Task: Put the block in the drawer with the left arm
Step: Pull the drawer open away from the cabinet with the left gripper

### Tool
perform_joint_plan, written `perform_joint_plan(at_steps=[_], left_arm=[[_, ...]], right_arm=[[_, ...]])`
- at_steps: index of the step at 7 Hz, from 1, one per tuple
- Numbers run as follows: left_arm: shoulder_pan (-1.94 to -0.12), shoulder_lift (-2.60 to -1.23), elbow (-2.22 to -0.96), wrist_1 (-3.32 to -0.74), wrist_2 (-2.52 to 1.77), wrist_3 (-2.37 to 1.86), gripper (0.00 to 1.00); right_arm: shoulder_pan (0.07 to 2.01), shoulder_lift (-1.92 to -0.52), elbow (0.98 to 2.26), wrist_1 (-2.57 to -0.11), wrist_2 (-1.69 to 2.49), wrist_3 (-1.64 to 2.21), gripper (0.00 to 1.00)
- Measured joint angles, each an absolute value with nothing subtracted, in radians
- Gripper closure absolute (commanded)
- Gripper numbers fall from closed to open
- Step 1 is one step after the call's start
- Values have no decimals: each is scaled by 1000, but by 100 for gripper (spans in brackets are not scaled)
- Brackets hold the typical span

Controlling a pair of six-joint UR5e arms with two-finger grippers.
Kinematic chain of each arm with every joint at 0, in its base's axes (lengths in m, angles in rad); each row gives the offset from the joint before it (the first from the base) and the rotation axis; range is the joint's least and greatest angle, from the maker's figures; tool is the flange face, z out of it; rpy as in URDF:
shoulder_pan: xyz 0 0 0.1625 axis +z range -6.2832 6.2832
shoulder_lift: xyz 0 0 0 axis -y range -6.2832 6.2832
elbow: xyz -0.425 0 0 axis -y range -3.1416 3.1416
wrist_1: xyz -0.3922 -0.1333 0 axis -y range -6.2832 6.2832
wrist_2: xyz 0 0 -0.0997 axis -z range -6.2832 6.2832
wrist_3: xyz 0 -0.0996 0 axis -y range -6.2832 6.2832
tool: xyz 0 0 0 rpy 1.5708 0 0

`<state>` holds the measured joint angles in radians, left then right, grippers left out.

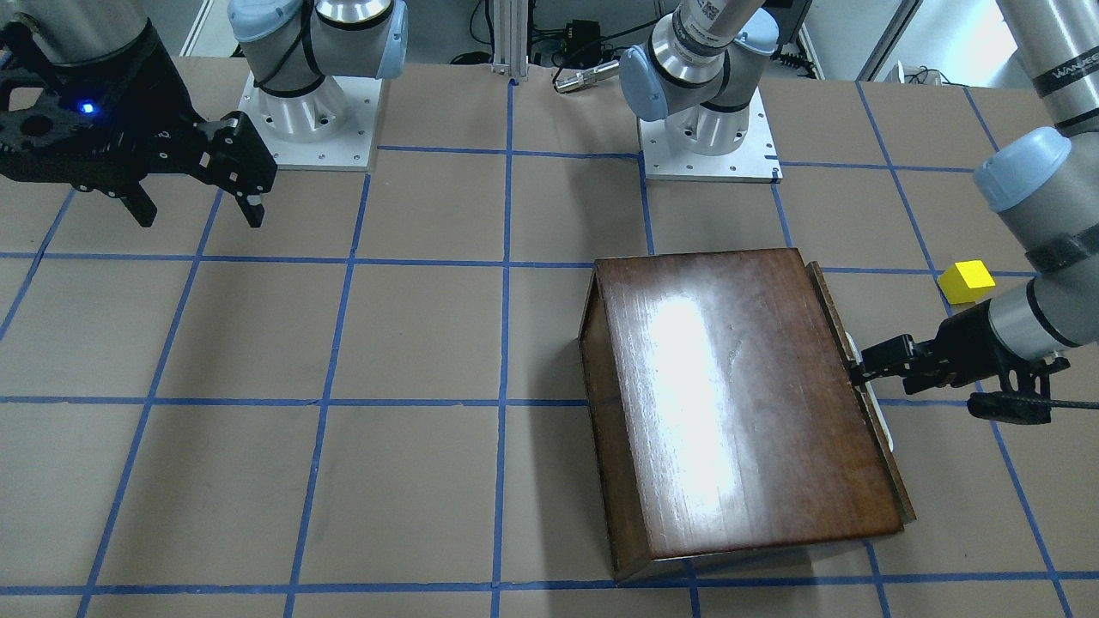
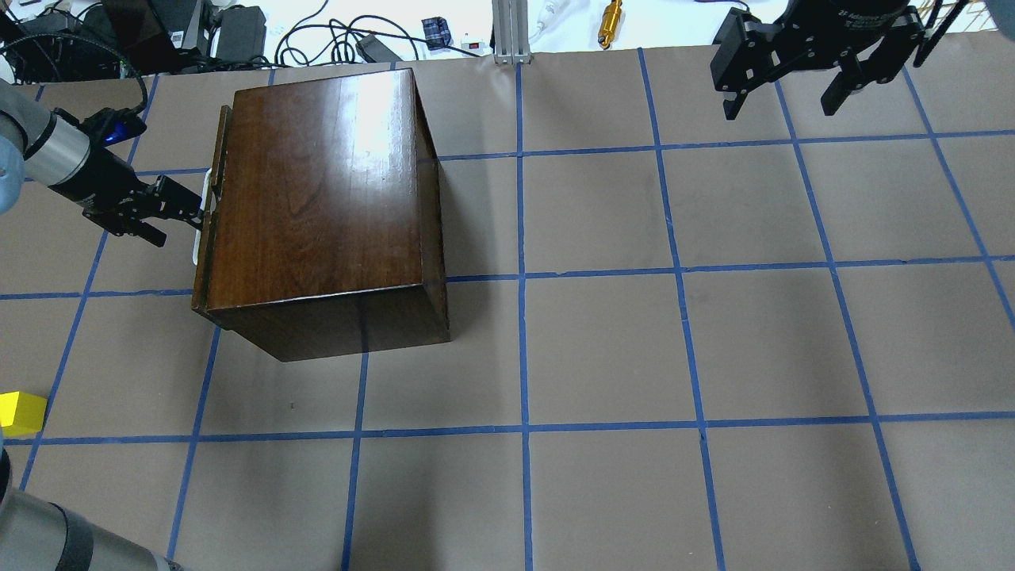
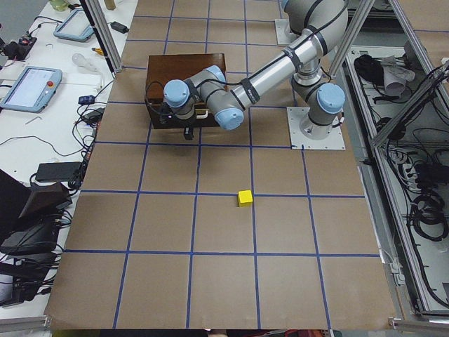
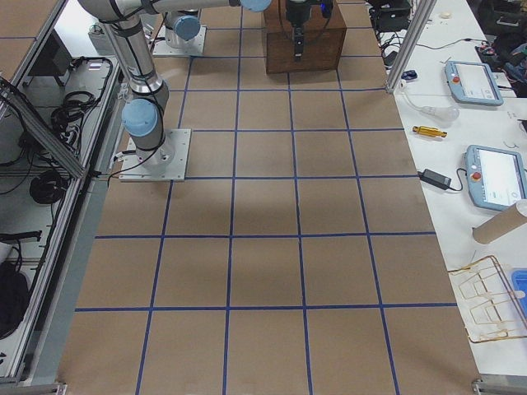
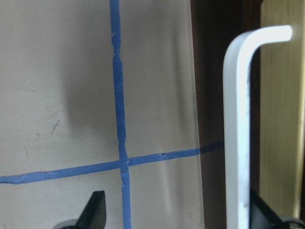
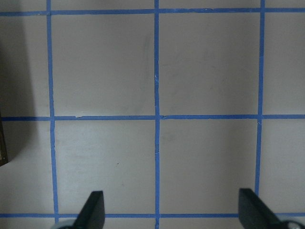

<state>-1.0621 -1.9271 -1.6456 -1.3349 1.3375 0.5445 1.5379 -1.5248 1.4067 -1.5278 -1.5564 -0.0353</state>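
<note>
The table [image 1: 429, 343] is covered in brown paper squared off with blue tape. Nearest the robot on its left side, the yellow block [image 1: 967, 281] sits alone on the paper, well apart from the cabinet [image 1: 730, 395]. Farther out, the left gripper points steeply down at the drawer [image 2: 206, 270]. The left gripper [image 1: 859, 369] is spread wide at the white handle [image 5: 236, 143]. The right gripper [image 1: 199, 219] hangs above bare squares, also spread and holding nothing. Beyond the table's far edge lie cables and control tablets [image 3: 28, 88].

Only the left wrist camera shows the handle standing between the fingers [image 5: 95, 210], close to one; contact is unclear. The side view shows the block's distance best.
</note>
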Motion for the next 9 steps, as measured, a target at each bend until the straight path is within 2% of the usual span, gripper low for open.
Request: perform_joint_plan(at_steps=[9], left_arm=[[-962,-1940,-1629,-1339,1338,633,0]], right_arm=[[1538,-1526,1407,-1528,-1556,-35,0]])
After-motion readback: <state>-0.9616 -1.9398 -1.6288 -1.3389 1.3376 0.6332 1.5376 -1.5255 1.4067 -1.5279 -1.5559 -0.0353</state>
